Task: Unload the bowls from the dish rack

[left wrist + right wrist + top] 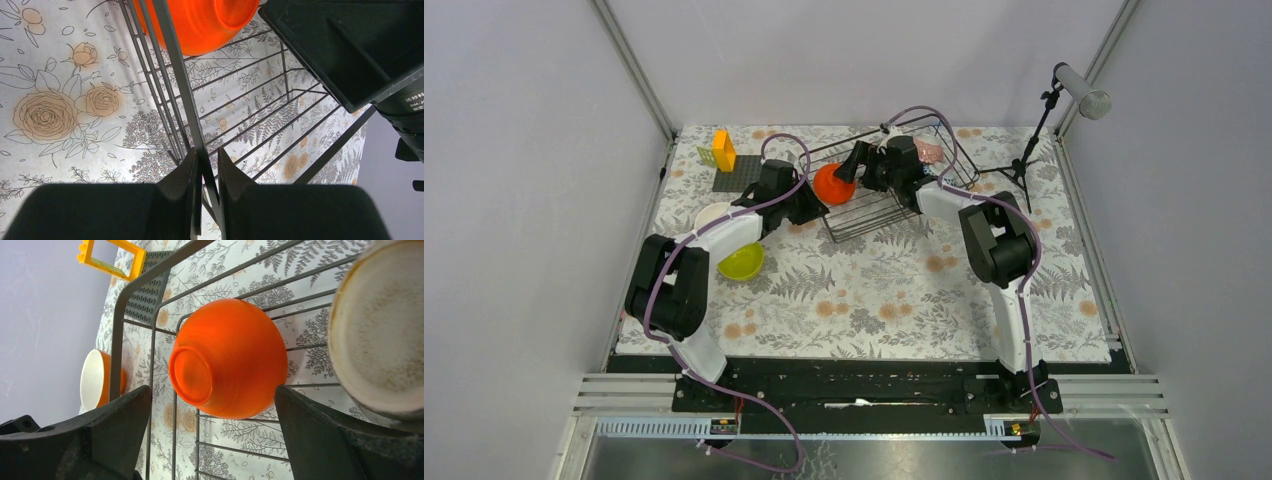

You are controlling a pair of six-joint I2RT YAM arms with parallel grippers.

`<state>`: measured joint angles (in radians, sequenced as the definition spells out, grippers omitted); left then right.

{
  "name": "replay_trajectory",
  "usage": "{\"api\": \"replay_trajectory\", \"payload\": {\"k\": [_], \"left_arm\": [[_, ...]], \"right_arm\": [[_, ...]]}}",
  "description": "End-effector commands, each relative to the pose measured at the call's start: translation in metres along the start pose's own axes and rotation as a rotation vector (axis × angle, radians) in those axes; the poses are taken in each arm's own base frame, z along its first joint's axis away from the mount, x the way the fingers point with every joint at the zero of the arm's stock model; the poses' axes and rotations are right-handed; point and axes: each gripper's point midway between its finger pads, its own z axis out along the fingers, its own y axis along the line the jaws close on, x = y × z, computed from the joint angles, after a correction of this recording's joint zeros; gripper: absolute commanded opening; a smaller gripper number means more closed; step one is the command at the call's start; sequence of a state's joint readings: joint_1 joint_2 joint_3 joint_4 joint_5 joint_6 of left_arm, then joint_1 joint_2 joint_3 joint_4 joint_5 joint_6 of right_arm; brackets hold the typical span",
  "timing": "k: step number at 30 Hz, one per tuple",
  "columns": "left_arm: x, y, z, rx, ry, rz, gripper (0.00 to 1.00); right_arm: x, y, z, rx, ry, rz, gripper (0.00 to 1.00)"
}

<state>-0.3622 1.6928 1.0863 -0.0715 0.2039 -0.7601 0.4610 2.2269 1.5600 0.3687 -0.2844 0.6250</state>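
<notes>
**Left gripper** (206, 172): nearly closed, pinching a rim wire of the dish rack (179, 75). **Right gripper** (212, 392): wide open, straddling an orange bowl (230, 360) that lies in the rack with its base towards the wrist; contact cannot be told. A cream bowl (380, 330) sits just outside one finger. A yellow-green bowl (741, 262) rests on the tabletop (904, 290), beside the left arm.

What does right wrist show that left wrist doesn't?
Right wrist only: a cream bowl, a white-lined orange bowl outside the dish rack, the yellow block, the grey plate, and the open right pincer.
Left wrist only: the left pincer shut on the dish rack's rim wire, with the right arm at the upper right.
Both: the orange bowl in the dish rack, its wires, and the floral cloth.
</notes>
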Motion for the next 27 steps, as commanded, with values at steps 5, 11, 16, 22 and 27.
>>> {"api": "replay_trajectory", "payload": {"k": [5, 11, 16, 22, 27], "left_arm": [[0.003, -0.033, -0.01, 0.118, 0.019, 0.116, 0.0], [0.006, -0.034, -0.01, 0.117, 0.023, 0.122, 0.0], [0.003, -0.035, -0.009, 0.111, 0.012, 0.122, 0.0], [0.001, -0.034, -0.009, 0.104, 0.005, 0.122, 0.0], [0.001, -0.033, -0.009, 0.097, -0.001, 0.119, 0.0]], "right_arm": [[0.006, -0.024, 0.024, -0.027, 0.077, -0.04, 1.0], [-0.001, -0.049, 0.018, 0.148, 0.055, -0.036, 1.0], [0.0, -0.056, 0.007, 0.209, 0.068, -0.047, 1.0], [-0.013, -0.046, -0.006, 0.226, 0.051, -0.057, 1.0], [-0.029, -0.029, -0.017, 0.204, 0.023, -0.085, 1.0]]}}
